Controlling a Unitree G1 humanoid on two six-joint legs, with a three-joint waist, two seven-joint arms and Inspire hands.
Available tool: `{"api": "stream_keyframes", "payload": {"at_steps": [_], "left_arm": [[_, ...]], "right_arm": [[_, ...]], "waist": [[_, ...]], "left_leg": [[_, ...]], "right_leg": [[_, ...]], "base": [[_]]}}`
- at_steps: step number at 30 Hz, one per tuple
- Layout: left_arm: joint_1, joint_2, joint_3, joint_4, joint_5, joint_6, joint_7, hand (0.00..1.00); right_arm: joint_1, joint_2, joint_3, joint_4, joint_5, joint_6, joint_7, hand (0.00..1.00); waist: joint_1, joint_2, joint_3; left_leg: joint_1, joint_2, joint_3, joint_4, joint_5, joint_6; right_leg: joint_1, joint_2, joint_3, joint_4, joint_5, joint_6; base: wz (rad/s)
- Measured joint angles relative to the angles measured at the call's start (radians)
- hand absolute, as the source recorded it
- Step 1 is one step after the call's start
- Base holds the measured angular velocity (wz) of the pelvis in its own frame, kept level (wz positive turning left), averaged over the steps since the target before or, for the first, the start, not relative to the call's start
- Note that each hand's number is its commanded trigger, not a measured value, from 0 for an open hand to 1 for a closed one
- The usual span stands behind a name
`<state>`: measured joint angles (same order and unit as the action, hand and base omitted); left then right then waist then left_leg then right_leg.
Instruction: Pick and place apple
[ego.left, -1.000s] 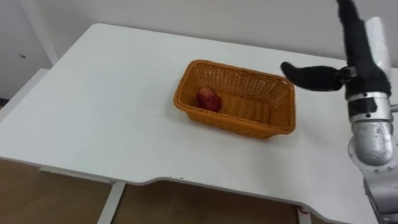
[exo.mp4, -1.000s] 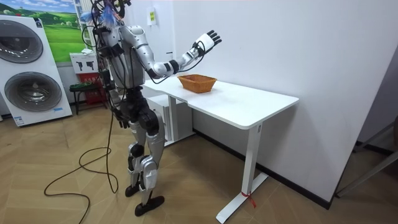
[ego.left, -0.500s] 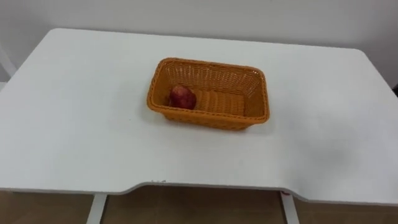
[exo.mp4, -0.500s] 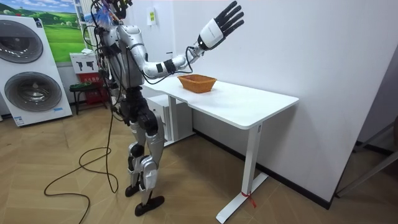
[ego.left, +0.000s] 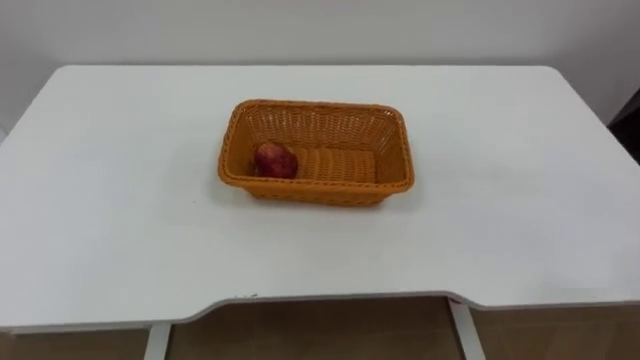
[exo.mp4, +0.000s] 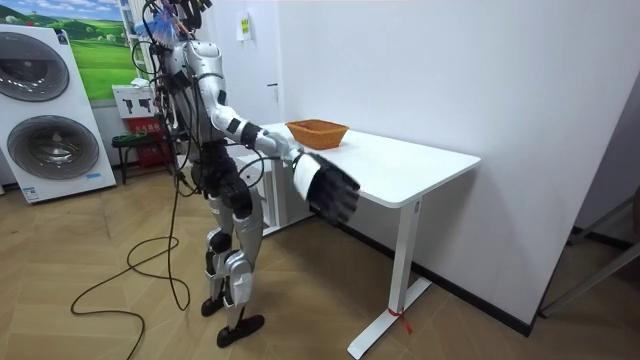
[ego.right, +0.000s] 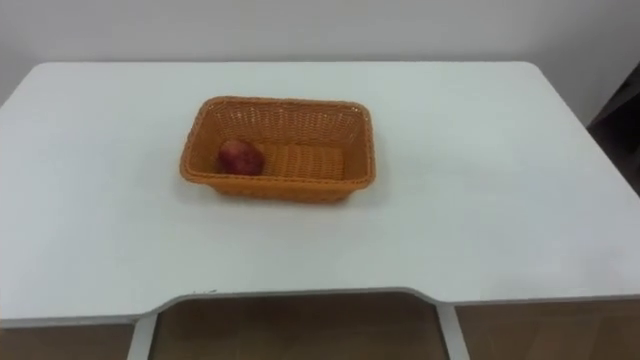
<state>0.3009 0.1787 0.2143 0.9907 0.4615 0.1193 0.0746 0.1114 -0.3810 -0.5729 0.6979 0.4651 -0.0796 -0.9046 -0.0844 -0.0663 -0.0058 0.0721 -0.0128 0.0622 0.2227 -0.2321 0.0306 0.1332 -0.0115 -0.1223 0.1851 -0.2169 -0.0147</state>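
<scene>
The apple (ego.left: 274, 160) lies inside the basket (ego.left: 315, 104), at the basket's left end and close against the left wall. The basket stands on the table (ego.left: 120, 200), slightly left of centre and about midway between the near and far edges. Its long axis runs left to right. The right part of the basket floor is bare.

The right hand (exo.mp4: 325, 190) is seen in the room view. It hangs off the near edge of the table, below the level of the table top, at the end of the outstretched right arm. Its fingers appear straight and spread apart, and nothing is held in them.

From this hand the apple lies up, far and to the left, well apart from it. The table edge and the near wall of the basket stand between hand and apple.

Because the apple rests in the basket, the placing step is judged complete if the basket is the target. If the apple is to be taken out, the hand must first be raised above the table top. It must then be carried over the near rim and brought down from above at the left end. Because the apple sits left of centre, a reach from the left side is judged shorter than one from the right.
</scene>
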Motion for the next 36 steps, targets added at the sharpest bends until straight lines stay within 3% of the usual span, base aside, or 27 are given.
{"api": "stream_keyframes", "payload": {"at_steps": [3,5,8,10,13,16,26,36], "left_arm": [[-0.004,-0.002,0.0,-0.008,0.002,0.005,0.003,0.0],[-0.003,-0.01,0.001,-0.007,0.004,0.005,0.002,0.0],[0.001,-0.016,0.018,-0.009,0.004,0.005,0.002,0.0],[-0.001,-0.017,0.021,-0.009,0.006,0.005,0.002,0.0],[0.0,-0.018,0.021,-0.007,0.007,0.005,0.003,0.0],[-0.001,-0.031,0.021,0.001,0.006,0.005,0.003,0.0],[0.001,-0.052,-0.016,0.027,0.0,0.026,0.004,0.0],[-0.018,-0.054,-0.079,0.054,0.0,0.029,-0.002,0.0]], "right_arm": [[0.023,0.046,0.032,0.168,0.112,0.016,0.054,0.0],[0.03,0.104,0.038,0.272,0.179,0.04,0.102,0.0],[0.038,0.157,0.041,0.338,0.24,0.063,0.157,0.0],[0.052,0.17,0.066,0.373,0.233,0.067,0.201,0.0],[0.067,0.18,0.119,0.429,0.183,0.084,0.255,0.0],[0.087,0.19,0.202,0.443,0.091,0.103,0.297,0.0],[0.087,0.2,0.442,0.541,-0.224,0.157,0.482,0.0],[0.084,0.214,0.52,0.542,-0.486,0.169,0.568,0.0]], "waist": [[0.005,-0.002,-0.0002],[0.006,-0.001,0.0001],[0.007,0.003,0.0008],[0.009,0.006,0.0023],[0.014,0.013,0.0047],[0.042,0.022,0.0037],[0.066,0.041,0.0045],[0.091,0.047,0.006]], "left_leg": [[-0.001,-0.002,-0.002,0.001,0.0,0.0],[0.0,-0.003,-0.006,0.001,0.0,0.0],[0.0,-0.004,-0.004,0.004,0.0,0.0],[-0.001,-0.005,-0.006,0.005,0.0,0.0],[-0.002,-0.004,-0.001,0.004,0.0,0.0],[0.006,-0.001,0.017,-0.003,-0.001,0.001],[0.027,-0.001,0.014,-0.011,-0.001,0.0],[0.028,-0.002,0.012,-0.018,-0.001,0.0]], "right_leg": [[0.004,0.0,0.0,-0.007,0.0,0.0],[0.007,0.0,0.001,-0.015,0.0,0.0],[0.004,0.002,0.011,-0.014,0.0,0.0],[0.004,0.001,0.01,-0.014,0.0,0.001],[0.002,0.0,0.014,-0.015,0.0,0.001],[-0.01,0.003,0.035,-0.011,0.001,0.001],[0.009,0.003,0.033,-0.015,0.001,0.001],[0.009,0.003,0.036,-0.017,0.0,0.002]], "base": [[0.01],[0.02],[-0.03],[0.0],[-0.04],[-0.17],[-0.01],[0.0]]}}
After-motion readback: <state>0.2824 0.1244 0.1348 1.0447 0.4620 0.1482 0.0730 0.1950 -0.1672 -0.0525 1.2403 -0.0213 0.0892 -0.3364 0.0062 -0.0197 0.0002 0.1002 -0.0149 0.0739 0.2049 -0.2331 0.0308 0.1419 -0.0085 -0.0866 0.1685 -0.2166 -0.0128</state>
